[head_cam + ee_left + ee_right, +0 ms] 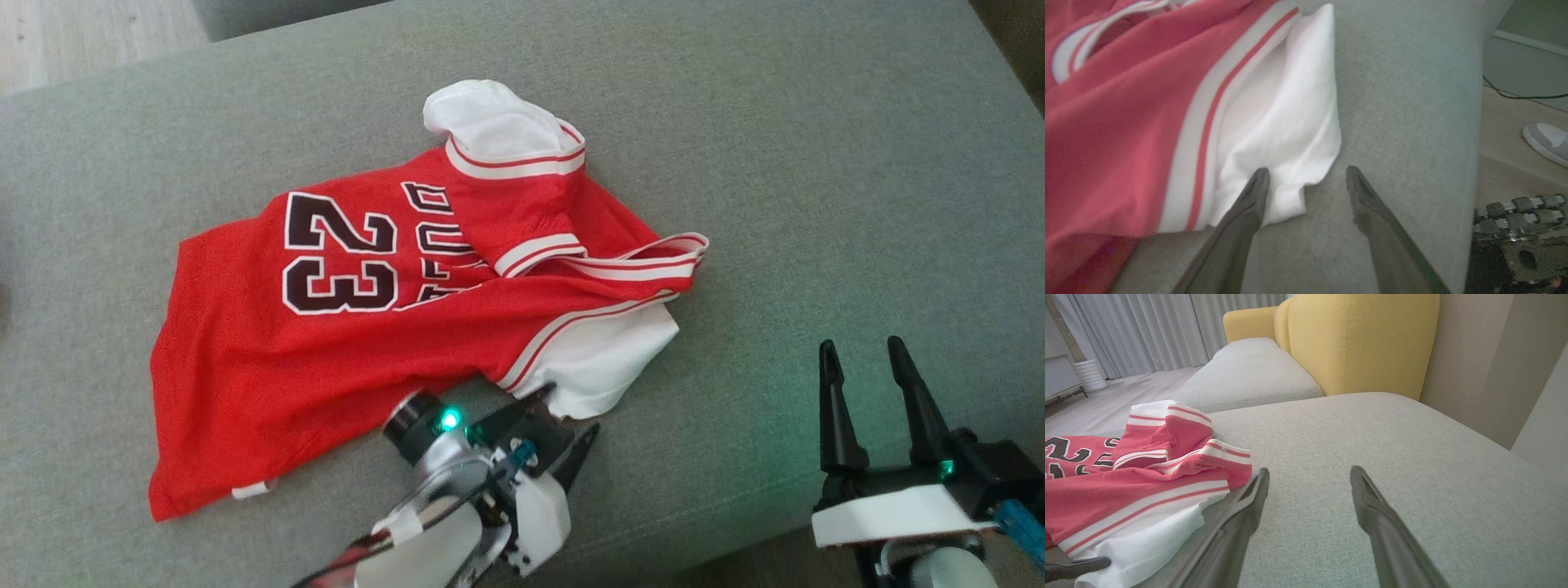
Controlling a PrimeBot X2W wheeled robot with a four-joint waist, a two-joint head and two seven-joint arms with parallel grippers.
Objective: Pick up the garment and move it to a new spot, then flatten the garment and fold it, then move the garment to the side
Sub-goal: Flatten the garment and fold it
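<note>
Garment lies crumpled on sofa cushion; flattening, folding and side placement appear outstanding. Left gripper at white sleeve, right gripper apart; all fingers open, empty.

Left gripper spread wide, one fingertip at white sleeve of red jersey, grey cushion beneath, shoe beyond

Soft, even daylight throughout; the left wrist view is blurry up close, edges bowed.
</note>
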